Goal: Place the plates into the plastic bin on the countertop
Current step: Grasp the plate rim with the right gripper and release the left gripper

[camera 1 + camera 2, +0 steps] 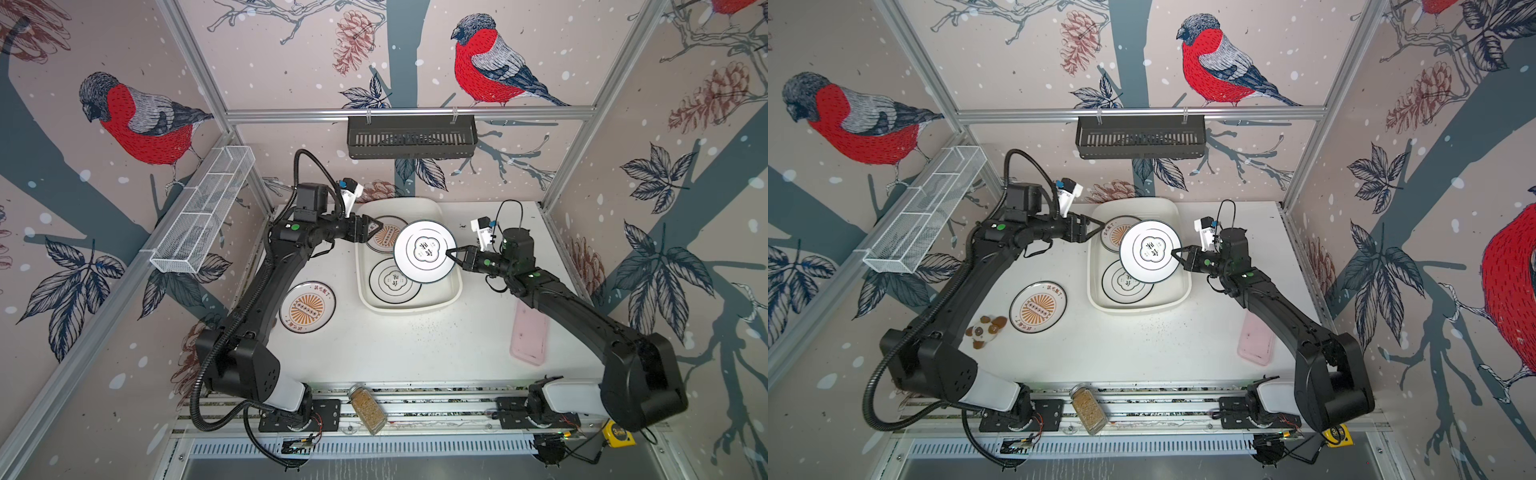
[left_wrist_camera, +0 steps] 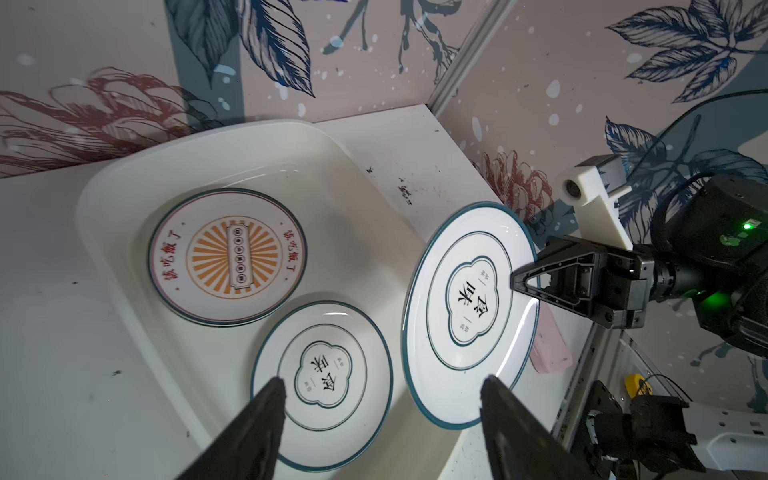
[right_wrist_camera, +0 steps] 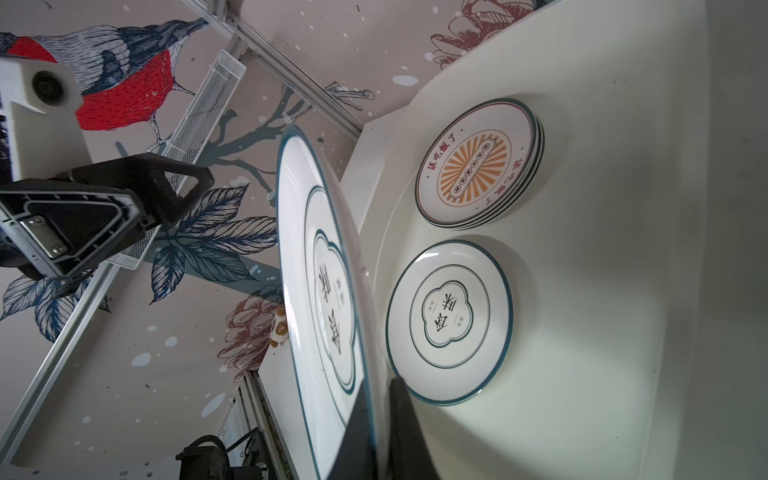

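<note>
My right gripper [image 1: 449, 252] [image 3: 380, 386] is shut on the rim of a white plate [image 1: 424, 251] [image 2: 469, 316] with a cloud emblem, holding it tilted above the plastic bin [image 1: 409, 305]. Inside the bin lie another cloud-emblem plate [image 1: 392, 280] [image 3: 449, 322] and a short stack of sunburst plates [image 1: 386, 239] [image 3: 478, 164]. My left gripper [image 1: 374, 228] [image 2: 383, 379] stands open and empty over the bin's left rim, apart from the held plate. One more sunburst plate [image 1: 307, 306] lies on the countertop [image 1: 415, 345], left of the bin.
A pink rounded rectangle [image 1: 530, 336] lies at the right under my right arm. A small plush toy [image 1: 984, 330] sits by the left arm. A spice jar [image 1: 368, 409] rests on the front rail. A mesh basket [image 1: 203, 208] and black rack [image 1: 411, 137] hang on the walls.
</note>
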